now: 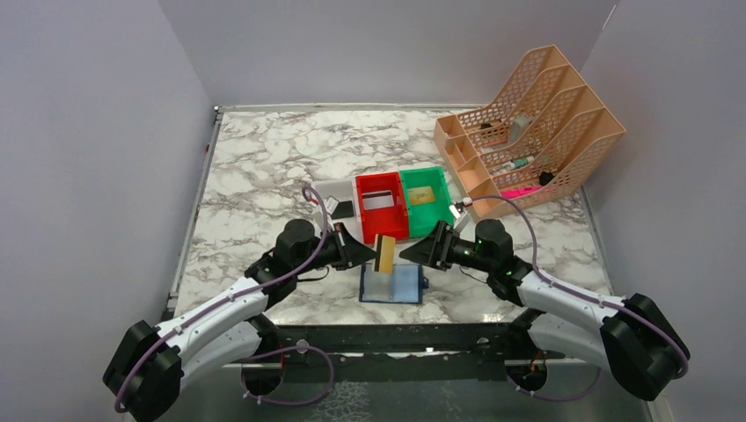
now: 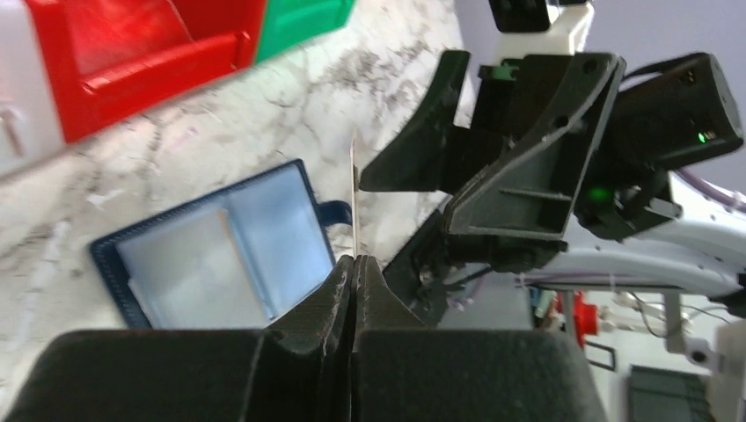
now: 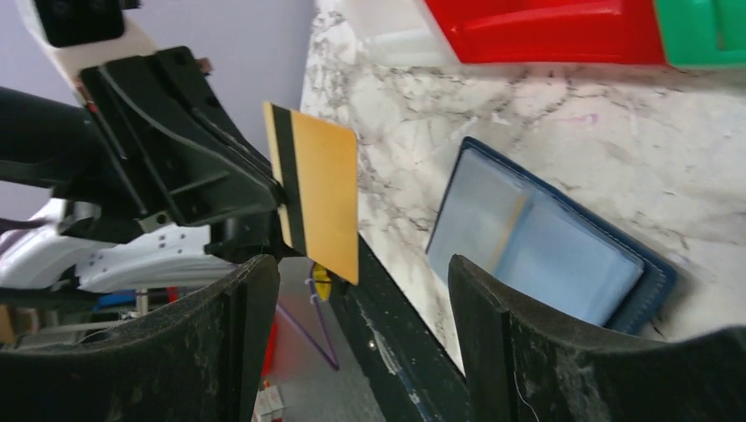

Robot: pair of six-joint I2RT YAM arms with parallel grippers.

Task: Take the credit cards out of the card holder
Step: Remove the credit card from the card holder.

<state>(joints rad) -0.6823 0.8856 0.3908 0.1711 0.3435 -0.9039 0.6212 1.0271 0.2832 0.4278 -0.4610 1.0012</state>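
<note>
The left gripper [image 1: 369,253] is pinching 1 gold credit card [image 1: 384,253] by its edge and holding it upright in the air above the card holder [image 1: 393,284]. The card holder is lying unfolded on the marble table [image 1: 264,167], pale inside facing up, near the red bin [image 1: 380,207]. The right gripper [image 1: 412,251] is facing the card from just beside it, jaws spread wide, gripping nothing.

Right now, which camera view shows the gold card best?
The right wrist view: the gold card faces it, dark stripe visible, held by the left gripper. The left wrist view sees only its thin edge. The top view shows it small, near the open card holder.
</note>
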